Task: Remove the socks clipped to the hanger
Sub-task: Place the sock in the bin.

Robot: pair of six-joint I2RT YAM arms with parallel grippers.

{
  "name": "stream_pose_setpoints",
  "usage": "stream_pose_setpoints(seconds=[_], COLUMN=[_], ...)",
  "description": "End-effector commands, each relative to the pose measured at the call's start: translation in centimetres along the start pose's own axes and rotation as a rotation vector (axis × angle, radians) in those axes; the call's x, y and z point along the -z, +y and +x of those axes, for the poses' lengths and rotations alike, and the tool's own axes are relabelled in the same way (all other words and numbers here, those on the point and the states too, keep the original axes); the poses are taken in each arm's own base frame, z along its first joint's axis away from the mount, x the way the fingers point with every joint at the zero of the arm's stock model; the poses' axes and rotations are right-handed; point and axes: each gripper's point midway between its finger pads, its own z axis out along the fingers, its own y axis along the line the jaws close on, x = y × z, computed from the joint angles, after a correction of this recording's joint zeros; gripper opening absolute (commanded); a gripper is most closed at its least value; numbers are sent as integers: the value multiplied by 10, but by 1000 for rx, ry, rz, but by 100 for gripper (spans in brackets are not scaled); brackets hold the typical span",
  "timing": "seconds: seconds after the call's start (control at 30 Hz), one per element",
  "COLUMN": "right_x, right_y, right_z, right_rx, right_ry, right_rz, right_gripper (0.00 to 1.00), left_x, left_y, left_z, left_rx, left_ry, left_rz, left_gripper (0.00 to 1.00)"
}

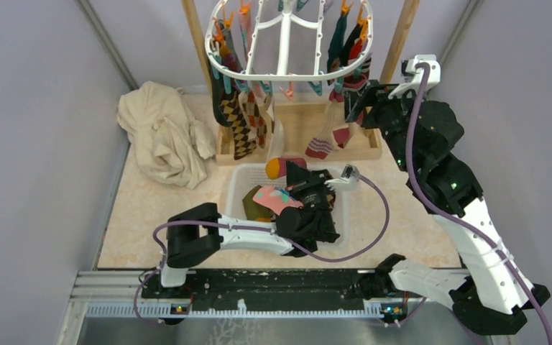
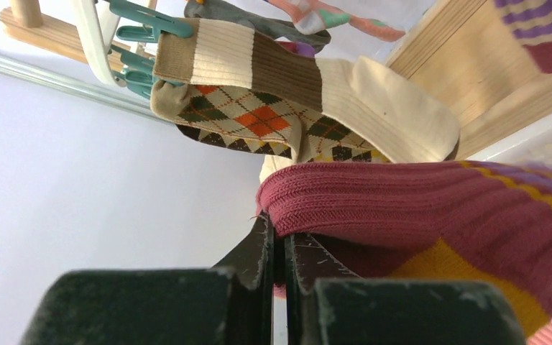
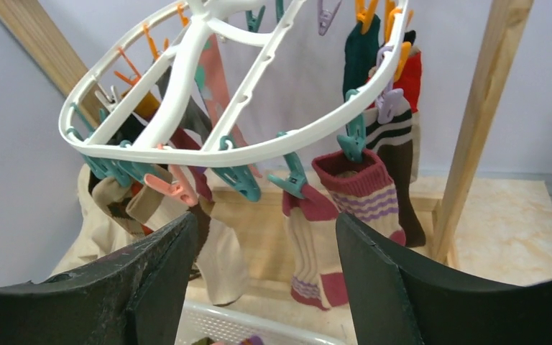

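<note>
The white oval hanger [image 1: 287, 75] [image 3: 316, 129] hangs at the back, with socks on its teal and orange clips. Among them are an argyle sock [image 1: 243, 122] [image 2: 259, 118] and a cream-and-maroon striped sock [image 1: 323, 140] [image 3: 359, 190]. My right gripper [image 1: 354, 106] [image 3: 266, 215] is open and empty just below the hanger's right rim, the striped socks beyond its fingers. My left gripper [image 1: 295, 172] [image 2: 279, 226] is shut low over the basket. A maroon-and-yellow sock [image 1: 280, 167] [image 2: 417, 208] lies across its tips. Its fabric is pinched between the jaws.
A white mesh basket [image 1: 241, 180] [image 3: 259, 323] with several loose socks sits under the hanger. The wooden frame's posts [image 1: 399, 36] [image 3: 481, 122] and base [image 1: 363, 147] flank the hanger. A crumpled cream cloth [image 1: 162, 133] lies at the back left. Grey walls close in on both sides.
</note>
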Motion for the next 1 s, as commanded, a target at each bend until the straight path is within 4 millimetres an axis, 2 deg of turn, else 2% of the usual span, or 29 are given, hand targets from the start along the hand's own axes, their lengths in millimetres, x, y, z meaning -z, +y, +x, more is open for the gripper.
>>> stream_pose_setpoints(seconds=[0.0, 0.17, 0.4, 0.6, 0.67, 0.7, 0.73, 0.77, 0.8, 0.87, 0.97], right_x=[5, 10, 14, 15, 15, 16, 16, 16, 17, 18, 18], right_y=[-15, -25, -33, -34, -36, -37, -38, -40, -40, -41, -42], right_z=[-2, -1, 3, 4, 4, 4, 4, 5, 6, 8, 11], right_rx=[13, 23, 32, 39, 44, 47, 51, 55, 58, 62, 61], right_ry=[12, 9, 16, 33, 41, 48, 54, 61, 66, 75, 83], right_rz=[74, 117, 146, 157, 167, 172, 180, 187, 191, 196, 194], right_gripper=[71, 71, 71, 71, 71, 71, 71, 72, 72, 72, 72], left_x=[9, 18, 47, 75, 86, 96, 105, 104, 95, 85, 78], left_y=[21, 31, 59, 68, 63, 54, 29, 27, 30, 36, 28], left_z=[4, 0, -17, -39, -57, -72, -71, -72, -72, -64, -62], left_rx=[432, 553, 706, 743, 755, 797, 727, 831, 893, 920, 946], left_ry=[26, -28, -191, -348, -421, -465, -472, -439, -434, -457, -436], left_rz=[37, 38, 67, 139, 237, 358, 543, 665, 709, 684, 783], left_gripper=[0, 0, 0, 0, 0, 0, 1, 2, 2, 3, 3])
